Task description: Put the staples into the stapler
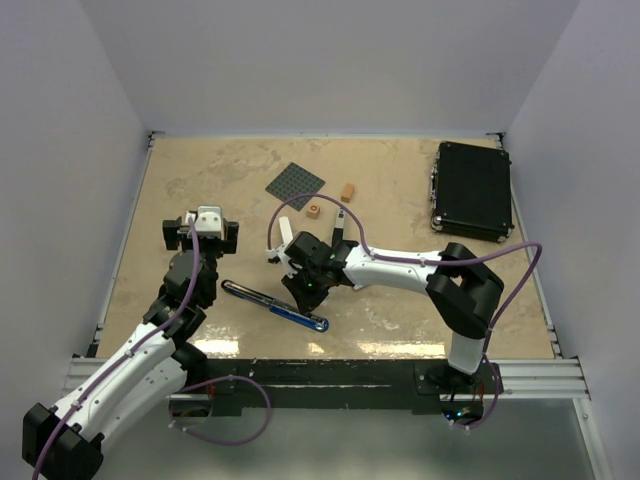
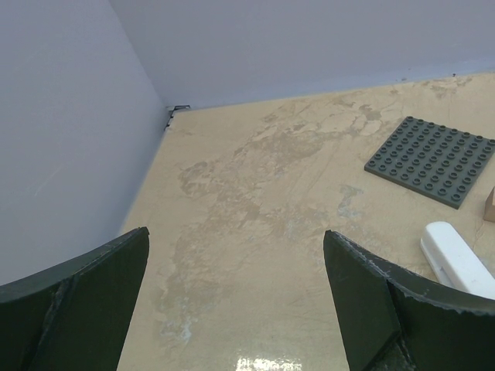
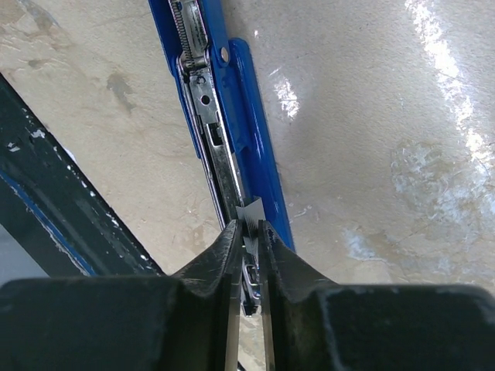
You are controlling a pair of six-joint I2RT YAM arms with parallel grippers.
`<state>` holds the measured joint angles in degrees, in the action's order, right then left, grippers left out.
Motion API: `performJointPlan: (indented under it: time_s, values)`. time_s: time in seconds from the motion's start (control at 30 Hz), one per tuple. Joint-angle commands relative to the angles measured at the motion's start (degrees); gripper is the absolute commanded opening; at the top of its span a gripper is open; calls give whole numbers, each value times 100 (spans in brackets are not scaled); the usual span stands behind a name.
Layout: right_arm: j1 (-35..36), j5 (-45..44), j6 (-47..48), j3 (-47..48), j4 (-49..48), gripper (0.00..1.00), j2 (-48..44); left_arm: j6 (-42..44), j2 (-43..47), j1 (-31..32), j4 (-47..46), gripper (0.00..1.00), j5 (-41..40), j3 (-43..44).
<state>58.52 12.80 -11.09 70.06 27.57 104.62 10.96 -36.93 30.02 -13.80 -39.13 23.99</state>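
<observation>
The stapler (image 1: 275,305) lies opened flat on the table, black lid and blue base; its blue base with the metal magazine rail (image 3: 247,116) fills the right wrist view. My right gripper (image 1: 305,293) points down over the stapler's blue half. In the right wrist view it (image 3: 247,226) is shut on a thin grey strip of staples (image 3: 250,210), held right over the rail. A slim black object with a light end (image 1: 340,221) lies behind the right arm. My left gripper (image 1: 203,230) is open and empty, to the left of the stapler, with bare table between its fingers (image 2: 363,294).
A grey studded baseplate (image 1: 296,185) lies at the back middle and also shows in the left wrist view (image 2: 433,158). Two small orange blocks (image 1: 347,191) (image 1: 314,210) lie beside it. A white oblong piece (image 1: 287,232) (image 2: 456,259) lies near the right wrist. A black case (image 1: 472,190) sits back right.
</observation>
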Motion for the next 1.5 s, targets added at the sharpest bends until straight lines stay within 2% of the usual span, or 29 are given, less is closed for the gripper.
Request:
performJointPlan:
  time_s: [0.0,0.4,0.57,0.73,0.93,1.17,1.47]
  values:
    - [28,-321,90,262,292,13,-196,-156,-16,-31,-123,99,81,89]
    - [28,-1085,195,596,635,9,-407,-164,19,-31,-114,99,73,97]
    - [19,-1823,221,666,784,9,-276,-164,28,-31,-123,99,73,97]
    - [28,-3044,134,684,802,9,-3,-164,36,-31,-123,99,73,89]
    - [89,-3845,-86,588,618,10,173,-156,36,-31,-149,99,81,80]
    - [308,-4232,-262,631,609,11,437,-164,36,-31,-167,99,90,80]
    - [590,-4268,-438,693,732,17,639,-156,63,-31,-167,99,90,88]
